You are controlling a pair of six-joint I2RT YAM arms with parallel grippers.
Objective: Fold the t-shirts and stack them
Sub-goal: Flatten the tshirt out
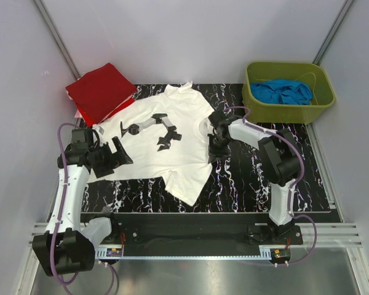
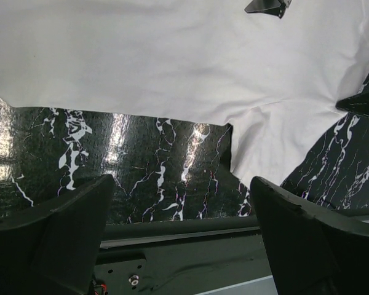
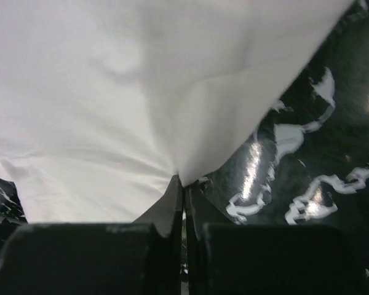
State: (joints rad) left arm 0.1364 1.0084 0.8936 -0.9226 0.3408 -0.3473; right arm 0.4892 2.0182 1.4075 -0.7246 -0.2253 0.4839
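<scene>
A white t-shirt (image 1: 178, 153) with a grey-black chest print (image 1: 154, 129) lies spread flat on the black marbled mat (image 1: 252, 178). My right gripper (image 1: 215, 146) is shut on the shirt's right edge. In the right wrist view the white cloth (image 3: 111, 92) bunches into the closed gripper (image 3: 184, 181). My left gripper (image 1: 120, 153) is open and empty at the shirt's left edge. In the left wrist view, the left gripper (image 2: 182, 181) hovers over bare mat just short of the white hem (image 2: 172, 55). A folded red t-shirt (image 1: 101, 91) lies at the back left, with a pink edge under it.
A green bin (image 1: 277, 114) holding blue cloth (image 1: 286, 92) stands at the back right corner of the mat. White walls close in the sides and back. The black base rail (image 1: 184, 230) runs along the near edge.
</scene>
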